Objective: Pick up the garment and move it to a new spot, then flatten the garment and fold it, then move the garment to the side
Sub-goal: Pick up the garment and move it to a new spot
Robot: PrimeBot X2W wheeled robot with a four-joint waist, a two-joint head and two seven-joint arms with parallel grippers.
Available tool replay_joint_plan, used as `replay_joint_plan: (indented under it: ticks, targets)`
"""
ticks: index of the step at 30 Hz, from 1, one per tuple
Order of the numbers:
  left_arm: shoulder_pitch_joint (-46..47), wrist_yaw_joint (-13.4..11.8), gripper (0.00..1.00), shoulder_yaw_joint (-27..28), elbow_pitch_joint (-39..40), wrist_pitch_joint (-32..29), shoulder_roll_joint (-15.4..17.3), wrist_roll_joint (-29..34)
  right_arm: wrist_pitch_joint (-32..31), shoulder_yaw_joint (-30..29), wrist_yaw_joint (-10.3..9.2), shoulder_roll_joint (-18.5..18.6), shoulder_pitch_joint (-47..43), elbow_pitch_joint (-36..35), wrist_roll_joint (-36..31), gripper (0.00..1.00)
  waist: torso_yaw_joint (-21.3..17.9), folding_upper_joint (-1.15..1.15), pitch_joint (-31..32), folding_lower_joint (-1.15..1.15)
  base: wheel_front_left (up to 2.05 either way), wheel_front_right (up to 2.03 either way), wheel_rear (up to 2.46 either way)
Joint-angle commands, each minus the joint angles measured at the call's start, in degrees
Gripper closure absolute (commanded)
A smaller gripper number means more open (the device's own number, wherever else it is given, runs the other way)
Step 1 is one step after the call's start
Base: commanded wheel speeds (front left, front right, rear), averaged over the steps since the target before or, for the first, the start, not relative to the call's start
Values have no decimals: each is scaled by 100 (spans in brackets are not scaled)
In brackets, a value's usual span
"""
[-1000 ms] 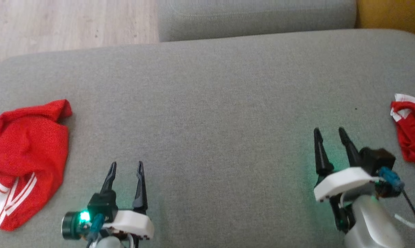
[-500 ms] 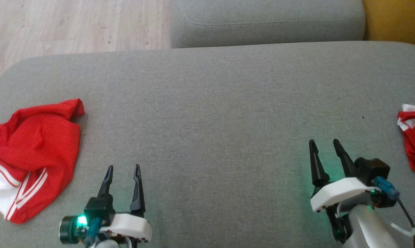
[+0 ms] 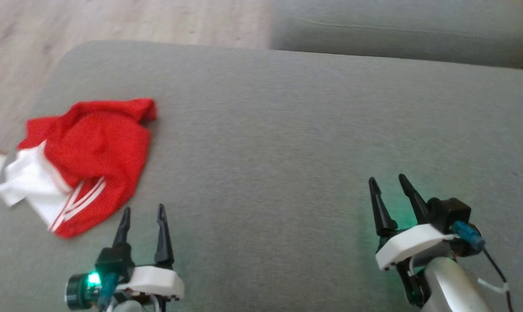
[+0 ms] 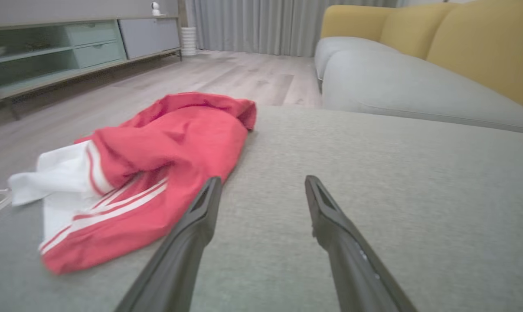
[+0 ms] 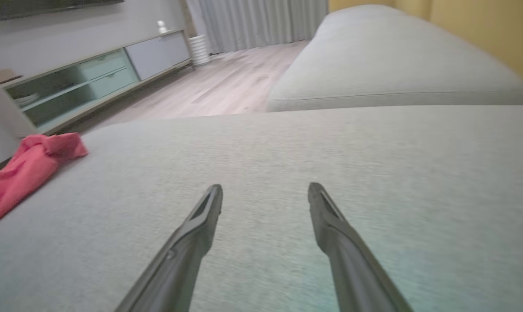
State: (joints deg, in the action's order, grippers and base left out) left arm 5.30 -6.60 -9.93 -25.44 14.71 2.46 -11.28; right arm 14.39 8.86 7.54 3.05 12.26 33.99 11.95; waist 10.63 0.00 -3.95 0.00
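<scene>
A crumpled red garment (image 3: pixel 92 156) with white stripes and a white panel lies on the left part of the grey cushion (image 3: pixel 287 143), close to its left edge. My left gripper (image 3: pixel 142 210) stands open just below and right of it, fingers apart and empty; in the left wrist view the garment (image 4: pixel 157 160) lies ahead to the left of the gripper (image 4: pixel 261 182). My right gripper (image 3: pixel 386 178) is open over bare cushion at the lower right. In the right wrist view that gripper (image 5: pixel 265 187) is empty and the garment (image 5: pixel 23 169) sits far left.
A second grey cushion (image 3: pixel 396 30) lies beyond the far edge, with yellow upholstery (image 4: pixel 482 43) behind it. Wooden floor (image 3: pixel 92 21) runs past the cushion's left and far sides. A low cabinet (image 4: pixel 70 47) stands across the room.
The head camera has swung left: the left garment now sits further into view and a second red garment at the right edge has left the picture. Both grippers stay open.
</scene>
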Motion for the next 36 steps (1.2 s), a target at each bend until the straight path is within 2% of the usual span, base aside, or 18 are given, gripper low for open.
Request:
replay_joint_plan:
  ticks: [1,8,11,14,20,26,30,32,36]
  targets:
    - [33,-18,0,268,173,29,42,-47,61,181,-5,-17,159,-211,7,0,553,0,-75,0,0,0,0]
    - [-74,55,0,629,48,29,42,-158,61,451,-5,-17,208,-240,71,0,1322,0,-176,0,0,0,0]
    - [-96,122,0,814,13,29,42,-165,61,551,-5,-17,242,-234,87,0,1441,0,-216,0,0,0,0]
    - [-36,317,0,925,75,29,42,-50,61,593,-5,-17,290,-240,69,0,1459,0,-295,0,0,0,0]
    - [399,627,0,1530,346,29,59,-2,61,521,-5,-17,431,-267,-130,0,1254,0,-617,0,0,0,0]
    - [1098,886,0,2052,155,29,184,-29,61,403,-5,-17,669,-392,-354,0,923,0,-1065,0,0,0,0]
    - [1765,1012,0,2198,-255,29,326,39,61,311,-5,1,837,-540,-533,0,658,0,-1433,0,0,0,0]
    - [2100,1064,0,2291,-698,29,390,-78,61,289,-5,29,916,-623,-580,0,523,0,-1611,0,0,0,0]
    - [2803,1158,0,2431,-1347,29,729,-168,61,281,-5,91,1069,-791,-603,0,247,0,-1950,0,0,0,0]
